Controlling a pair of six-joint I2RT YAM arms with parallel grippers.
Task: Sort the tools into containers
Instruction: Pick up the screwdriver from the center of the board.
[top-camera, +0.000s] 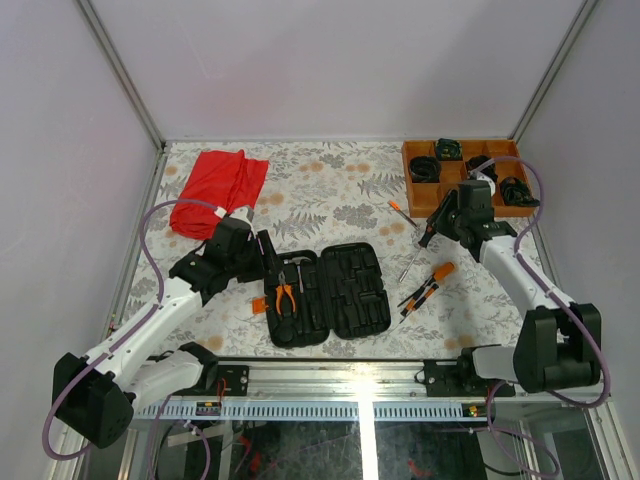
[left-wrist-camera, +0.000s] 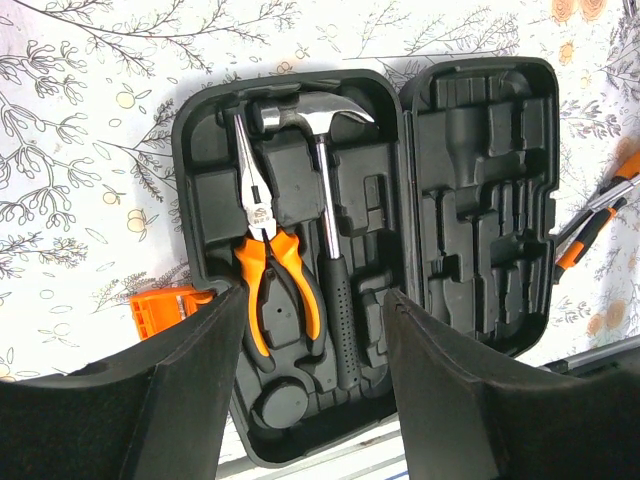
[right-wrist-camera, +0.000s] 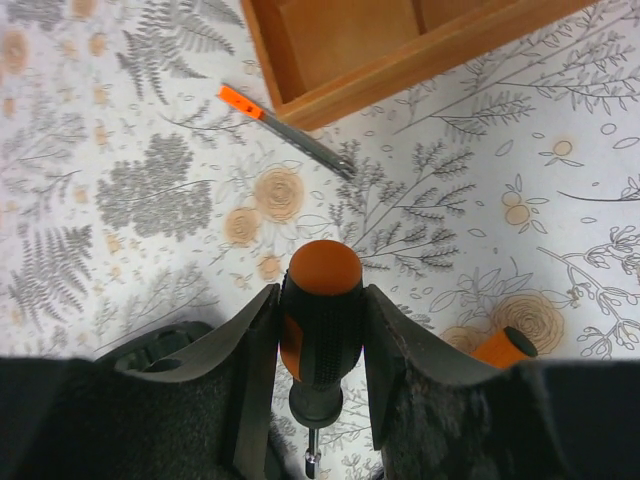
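Right end effector (right-wrist-camera: 320, 300) grips the orange-and-black screwdriver (right-wrist-camera: 325, 270) by its handle, bottom centre of its wrist view, right of the open tool case (top-camera: 345, 290) overhead. Best to lift it clear of the worktop (top-camera: 330, 190), shaft level, before swinging to the case. Left end effector (left-wrist-camera: 312, 295) hangs parted, empty, above it.

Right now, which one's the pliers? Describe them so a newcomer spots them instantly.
Find the open black plastic tool case at the near middle of the table. In its left half, beside the silver-headed hammer, lie the long-nosed pliers, the only item there with orange handles.
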